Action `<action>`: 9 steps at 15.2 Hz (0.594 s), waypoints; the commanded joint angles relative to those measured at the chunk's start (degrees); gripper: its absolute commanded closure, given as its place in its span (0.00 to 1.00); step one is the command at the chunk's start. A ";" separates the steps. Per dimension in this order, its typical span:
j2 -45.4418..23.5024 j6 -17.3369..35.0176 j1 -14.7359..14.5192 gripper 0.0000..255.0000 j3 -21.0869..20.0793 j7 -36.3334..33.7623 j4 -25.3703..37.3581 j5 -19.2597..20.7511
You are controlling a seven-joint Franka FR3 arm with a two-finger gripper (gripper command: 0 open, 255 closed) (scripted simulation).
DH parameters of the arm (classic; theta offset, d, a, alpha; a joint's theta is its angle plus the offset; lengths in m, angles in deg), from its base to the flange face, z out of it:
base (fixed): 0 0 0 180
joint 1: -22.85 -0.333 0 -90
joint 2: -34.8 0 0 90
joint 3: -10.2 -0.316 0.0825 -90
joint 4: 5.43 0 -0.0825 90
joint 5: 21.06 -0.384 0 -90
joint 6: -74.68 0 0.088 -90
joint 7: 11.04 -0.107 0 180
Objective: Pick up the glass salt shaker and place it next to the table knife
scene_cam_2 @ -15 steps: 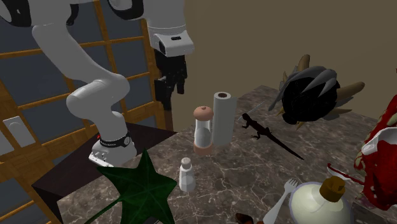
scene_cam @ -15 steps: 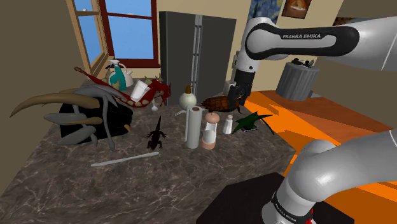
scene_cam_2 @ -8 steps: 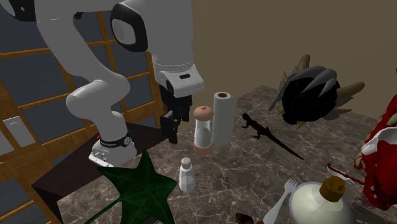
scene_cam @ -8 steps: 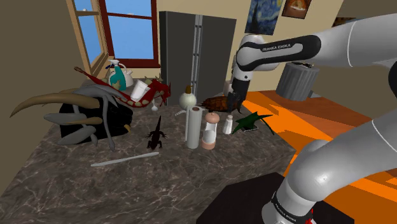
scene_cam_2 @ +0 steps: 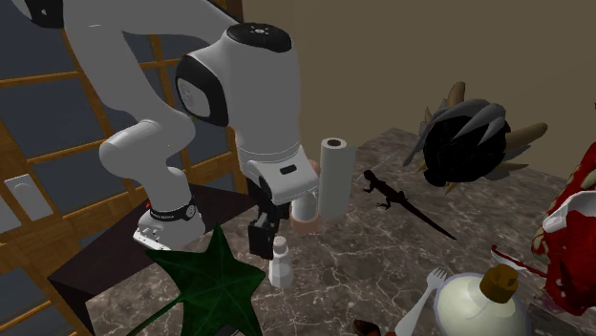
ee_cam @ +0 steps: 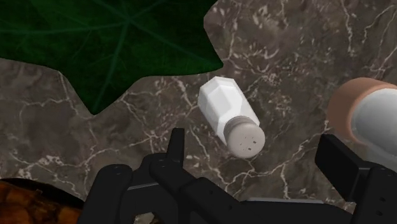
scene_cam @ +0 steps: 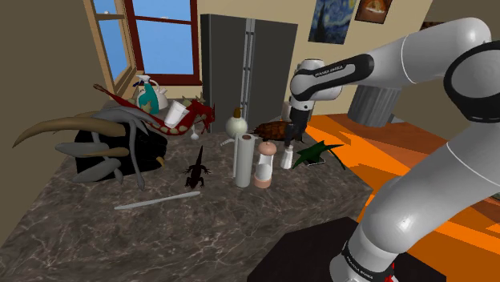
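Dark marble countertop (scene_cam: 240,232), cluttered. Black gripper (ee_cam: 253,141) spread wide, nothing pinched, hovering just above salt shaker (ee_cam: 226,111) (white faceted body, grey cap); fingers (ee_cam: 175,146) flank cap, no contact, likely lined up for grasp. Shaker upright mid-right of shoulder frame, between green leaf (ee_cam: 95,38) and pink-capped grinder (ee_cam: 366,114), so top-down approach probably chosen to dodge both. Target table knife (scene_cam: 156,200) flat at lower left of shoulder frame, well apart; lizard figure (scene_cam: 196,168) and paper roll (scene_cam: 243,160) between.
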 commanded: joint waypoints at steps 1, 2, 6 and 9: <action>-0.83 1.76 0.02 0.00 0.29 0.45 -0.93 -0.13; -1.11 2.59 -0.01 0.00 0.33 0.51 -1.48 -0.20; -1.90 4.71 -0.10 0.00 0.44 0.70 -2.85 -0.43; -1.91 4.71 -0.10 0.00 0.44 0.70 -2.85 -0.43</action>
